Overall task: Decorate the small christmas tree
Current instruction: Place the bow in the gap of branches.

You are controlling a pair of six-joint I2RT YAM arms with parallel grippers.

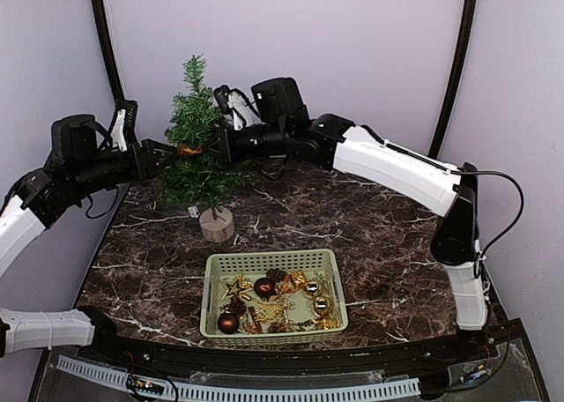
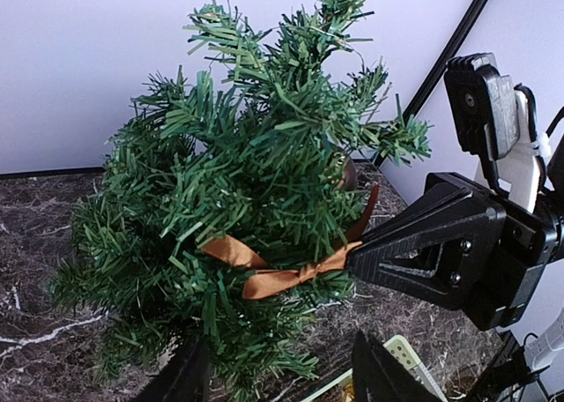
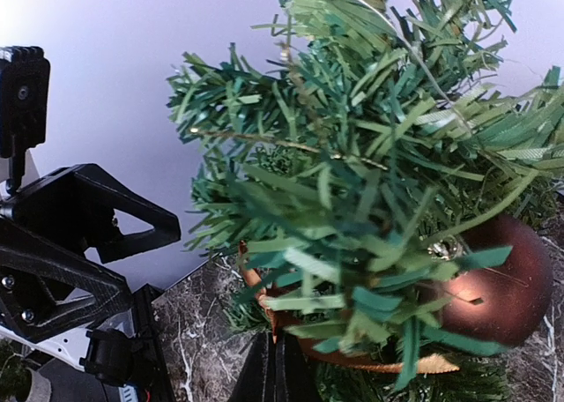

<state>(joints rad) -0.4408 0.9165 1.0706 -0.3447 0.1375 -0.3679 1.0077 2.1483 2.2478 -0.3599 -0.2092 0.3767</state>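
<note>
Your bristly green miniature pine (image 1: 196,146) stands upright, tip skyward, toward the left of the marbled counter (image 1: 379,234). Your left fingers (image 2: 188,380) gape apart by its boughs. Your right fingers (image 2: 414,252) pinch a brown satin ribbon (image 2: 278,279).

Marble table (image 1: 397,243), small christmas tree (image 1: 196,111) and basket (image 1: 264,257)

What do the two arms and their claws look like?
The left arm and the right arm have long white links joined by black joints. The left claw and the right claw are black, with wedge-shaped fingers that have triangular cut-outs. A thin black cable loops beside the right arm's elbow.
</note>
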